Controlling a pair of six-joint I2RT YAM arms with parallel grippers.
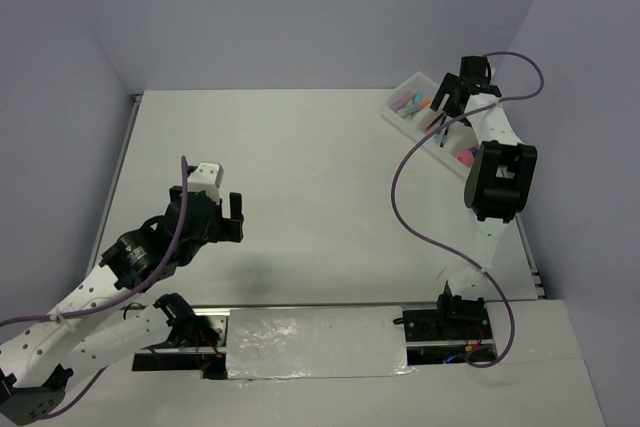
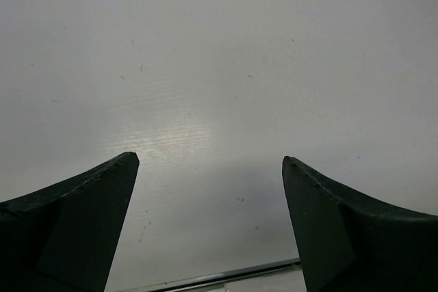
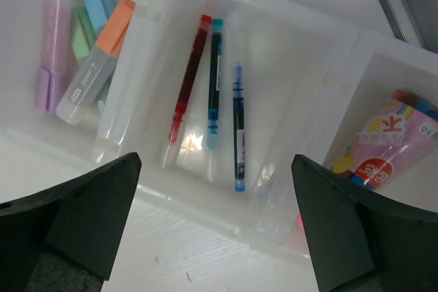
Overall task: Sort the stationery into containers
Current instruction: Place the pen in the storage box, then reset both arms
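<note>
Translucent white plastic tray (image 3: 147, 25), far right on the matte surface (image 1: 300, 177). The middle compartment holds a slim red pen (image 3: 188, 80) and two blue pens (image 3: 238, 128). Stubby pastel highlighters (image 3: 96, 66) fill one end and a fat pink marker (image 3: 387, 145) the other. The right gripper (image 3: 215, 162) hovers above, wide open and empty. The left gripper (image 2: 210, 157) is likewise.

The white bench (image 1: 320, 167) carries one white tray (image 1: 393, 117), which lies directly under the right pincer (image 1: 446, 107). Beneath the left pincer (image 1: 236, 215), the bench shows only faint specks.
</note>
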